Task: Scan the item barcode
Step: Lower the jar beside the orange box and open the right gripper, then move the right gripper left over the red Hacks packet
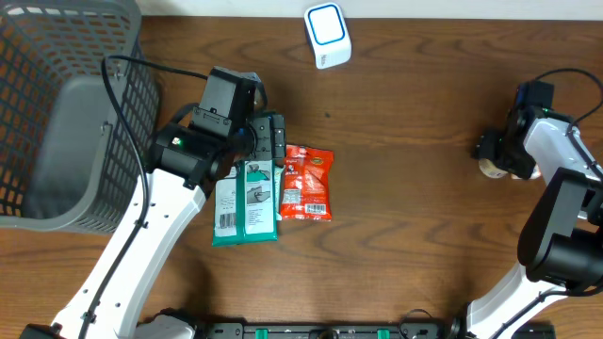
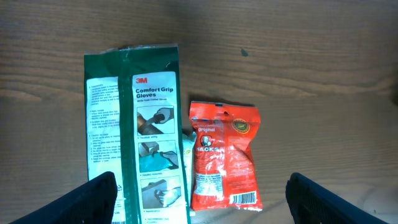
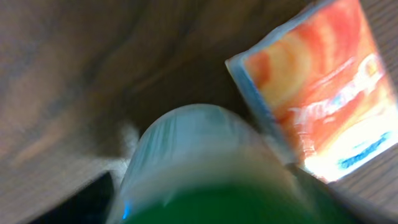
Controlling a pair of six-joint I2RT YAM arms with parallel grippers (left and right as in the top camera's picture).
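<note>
Brown wood-grain tabletop, evenly lit, serves as the work surface. At far left stands a grey plastic mesh basket.

The left gripper hovers over two flat packs, its jaws spread wide with nothing between them. Beneath it lies a long green plastic glove pack, printed side up, with a barcode visible at its lower end in the overhead view. Just beside it on the right lies a red foil snack pouch, its barcode panel also facing up.

A small white box-shaped scanner with a blue-rimmed window sits at the far edge, well apart from both packs.

At far right, the right gripper is down at the table. Its wrist view, badly blurred, shows a translucent white cylinder with green contents between the two dark fingers, and an orange-and-white carton close beside it. Whether the jaws grip the cylinder or merely flank it cannot be told.

Assessment: which item is due for scanning cannot be determined. No item is at or near the scanner, so no scan appears under way. Outstanding, in my judgement: secure an item, carry it to the scanner, present its barcode to the window
</note>
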